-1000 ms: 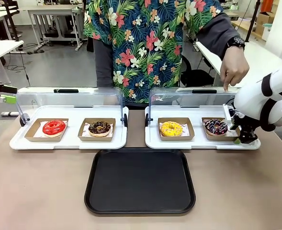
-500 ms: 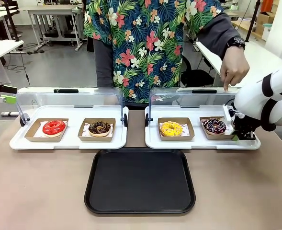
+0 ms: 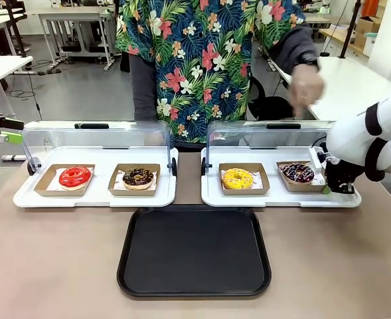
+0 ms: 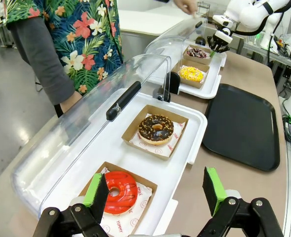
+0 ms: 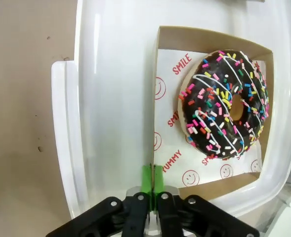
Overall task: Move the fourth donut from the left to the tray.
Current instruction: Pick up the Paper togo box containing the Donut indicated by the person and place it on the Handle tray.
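Person's hand point(image 3: 306, 86) has lifted off the clear lid point(image 3: 261, 135) and is now raised, blurred; the holder point(image 3: 302, 187) has hardly moved since half a second ago.

Front: fourth donut point(image 3: 299, 173) sits in its holder at the right end of the right display tray point(image 3: 212, 194), not on the tray point(image 3: 194, 251), which lies nearer, at table centre. Right gripper point(image 3: 328, 188) is at the holder's right edge; jaw state can't be read here. Left gripper point(image 3: 2, 137) hangs at the far left edge, off the table things.

Left wrist: left gripper point(image 4: 154, 191) has its green pads wide apart, nothing between them, above the red donut point(image 4: 118, 186). Crumb donut point(image 4: 156, 129) is next along, then yellow donut point(image 4: 191, 73), then the fourth donut, small and far, with the right arm at it.

Right wrist: close-up the front lacks. Pads are pressed together, pinching the holder's cardboard wall at its corner. Donut shows dark icing, white drizzle, coloured specks, on smiley-print paper. Holder rests on the white display tray; brown table point(image 5: 26, 98) lies beside it.
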